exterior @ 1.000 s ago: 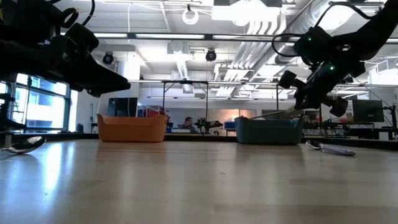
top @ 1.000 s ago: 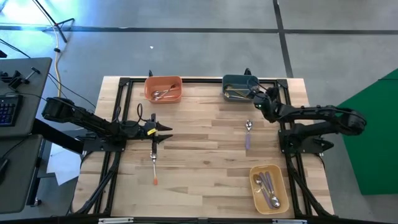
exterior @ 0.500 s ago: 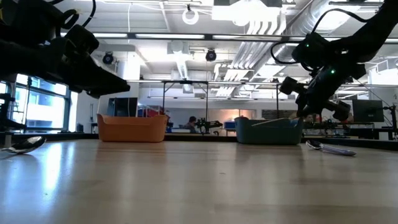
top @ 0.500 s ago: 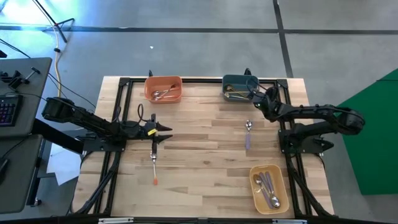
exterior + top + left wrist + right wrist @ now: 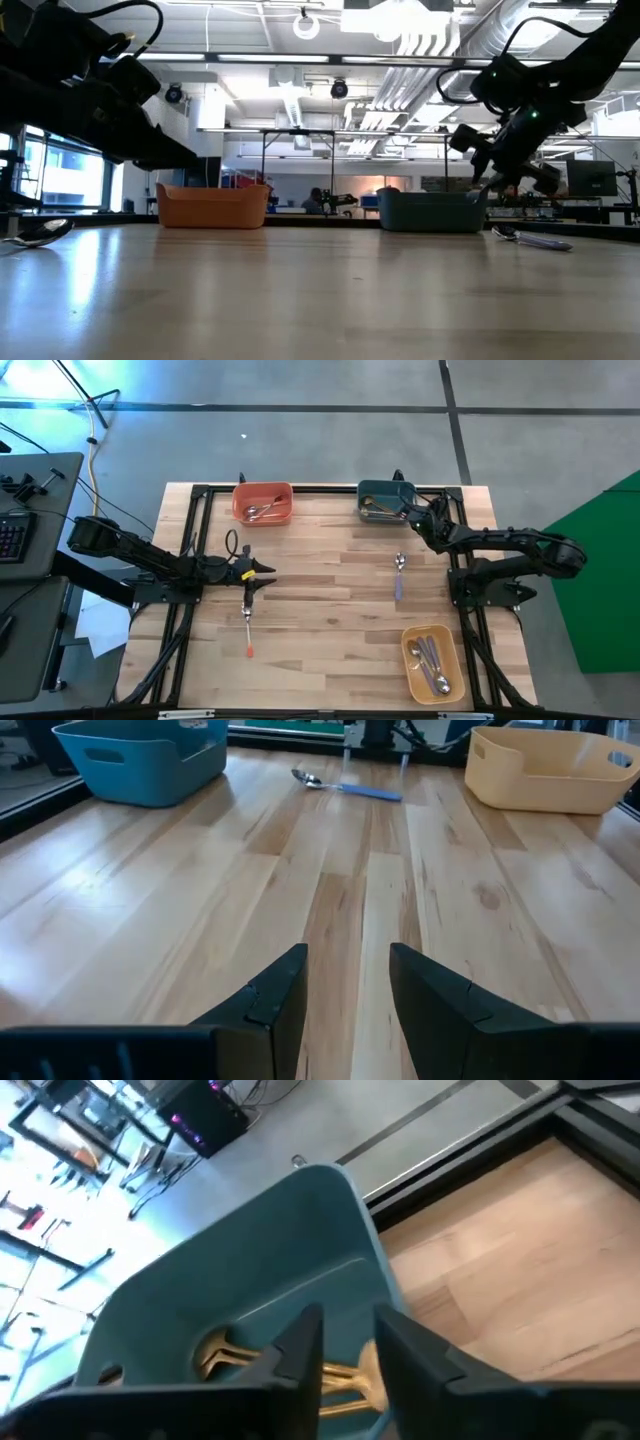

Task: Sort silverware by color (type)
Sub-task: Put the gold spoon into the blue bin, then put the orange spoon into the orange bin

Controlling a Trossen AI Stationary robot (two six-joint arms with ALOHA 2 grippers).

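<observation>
Right gripper [image 5: 345, 1342] over teal bin [image 5: 385, 500], upper right of high view; fingers narrowly parted, nothing between them, gold-handled spoons [image 5: 300, 1368] in bin directly below.

Left gripper [image 5: 345, 982] hovers left-centre, fingers moderately apart, empty, above orange-handled spoon [image 5: 247, 622].

Purple-handled spoon [image 5: 399, 574] lies right of centre.

Risk: thin glossy handles, rounded metal bowls likely slip or pivot in pinch; smooth wood table [image 5: 320, 620] lets spoon skid.

Coral bin [image 5: 263, 503], yellow bin [image 5: 432, 663]: smooth plastic, rounded walls.

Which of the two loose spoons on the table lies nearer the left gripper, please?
The orange-handled spoon, just beneath the left gripper; the purple-handled spoon lies across the table.
</observation>
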